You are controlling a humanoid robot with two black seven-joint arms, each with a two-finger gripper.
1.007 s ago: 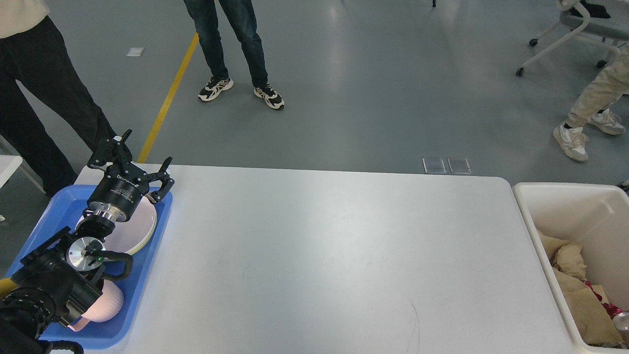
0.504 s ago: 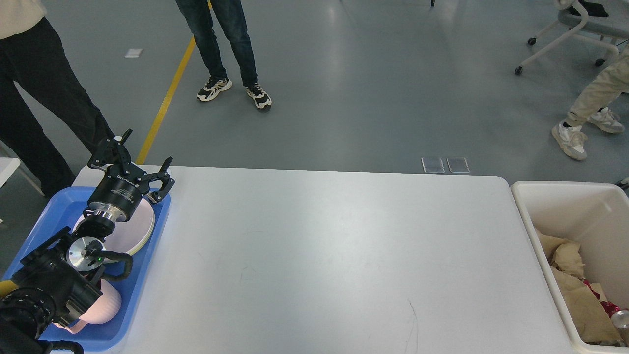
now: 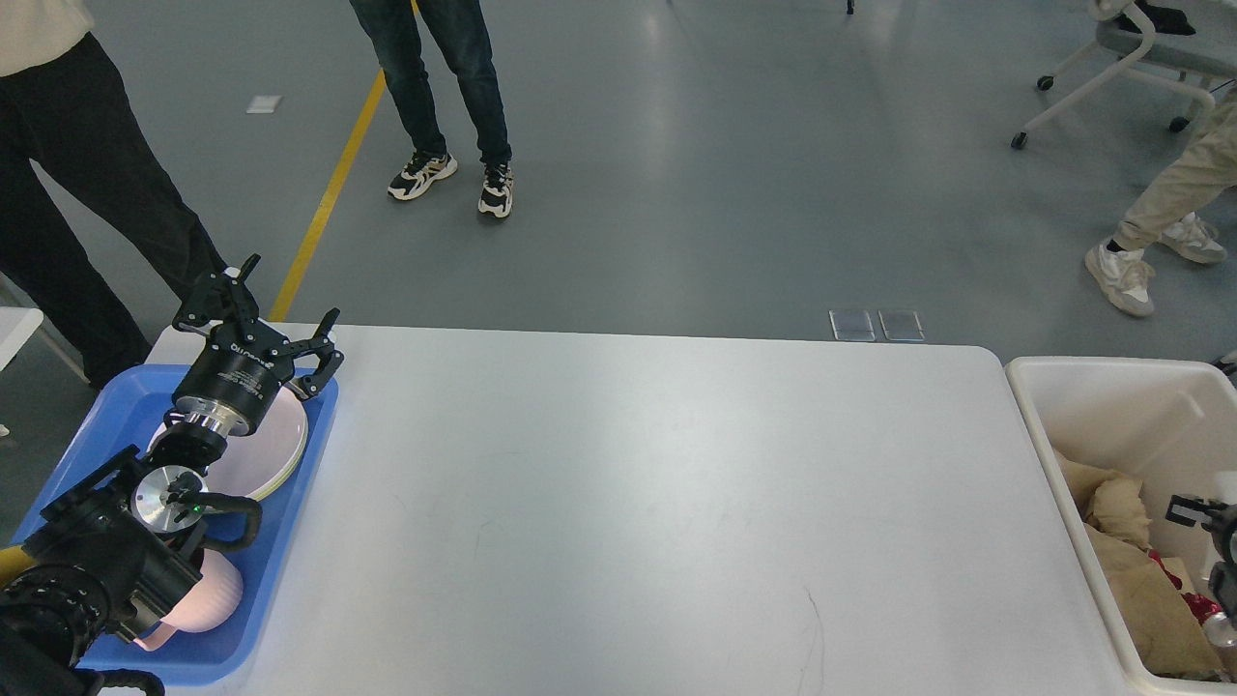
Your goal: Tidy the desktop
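The desktop point(image 3: 628, 483) is a large white tabletop with rounded corners, and its surface carries nothing. My left gripper point(image 3: 280, 324) is open and empty, held above the far right corner of a blue tray point(image 3: 116, 401) at the desktop's left end. A pale pink plate point(image 3: 275, 449) lies in the tray just below the gripper. A pink cup point(image 3: 213, 599) sits in the tray's near part, partly hidden by my left arm. My right gripper point(image 3: 1208, 527) shows only as a small dark part at the right edge, over the cream bin point(image 3: 1111, 387).
The cream bin at the right end holds crumpled brown paper point(image 3: 1121, 512) and a can point(image 3: 1220, 628). People stand behind the table at the far left point(image 3: 87, 193) and far middle point(image 3: 445, 97). A seated person point(image 3: 1160, 213) and a chair point(image 3: 1131, 48) are at the far right.
My right gripper has come into view at the right edge over the bin. The person in jeans has shifted their feet. My left arm has not moved.
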